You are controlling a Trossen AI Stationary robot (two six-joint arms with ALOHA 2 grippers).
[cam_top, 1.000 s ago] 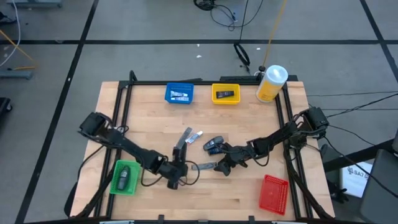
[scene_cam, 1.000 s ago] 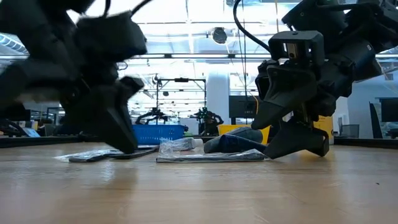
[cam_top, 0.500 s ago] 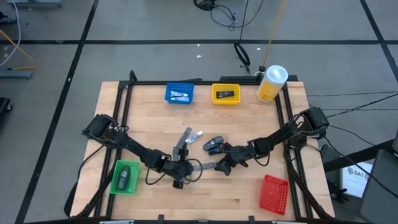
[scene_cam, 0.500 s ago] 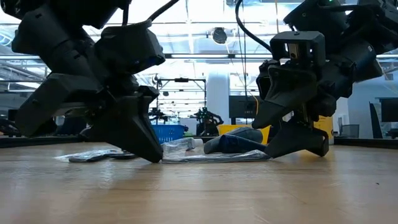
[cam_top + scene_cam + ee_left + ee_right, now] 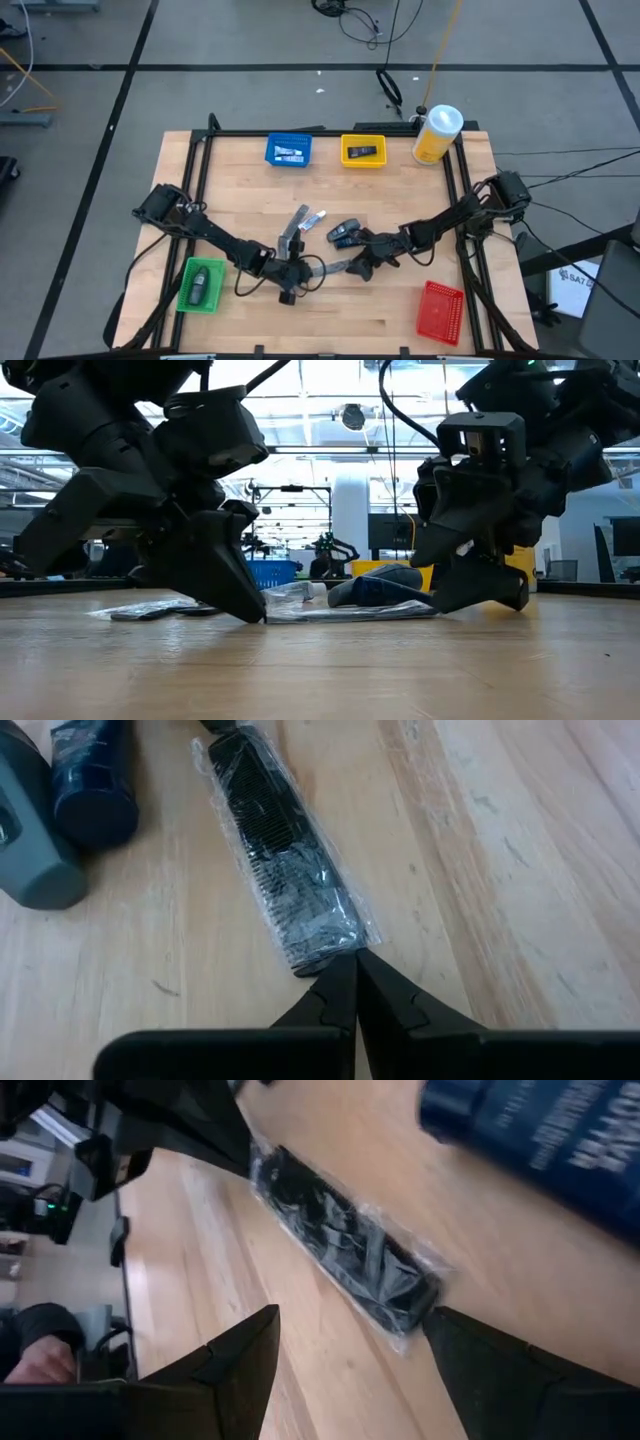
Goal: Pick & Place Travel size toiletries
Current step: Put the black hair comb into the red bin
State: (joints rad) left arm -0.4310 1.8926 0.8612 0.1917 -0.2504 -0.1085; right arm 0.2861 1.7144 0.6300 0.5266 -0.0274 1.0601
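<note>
arms: black, slender, jointed | cables: black, looped | end effector fingers: black, wedge-shaped

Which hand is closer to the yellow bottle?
The right hand. It is mid-table, toward the side where the yellow bottle stands at the far corner; the left hand is farther away.

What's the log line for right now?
left gripper: shut on comb wrapper | right gripper: open at comb's other end | comb: on table

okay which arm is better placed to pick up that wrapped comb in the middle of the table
Right. The right claw is open with one end of the wrapped comb between its fingers. The left claw is shut, its tips only meeting the wrapper's other end.
</note>
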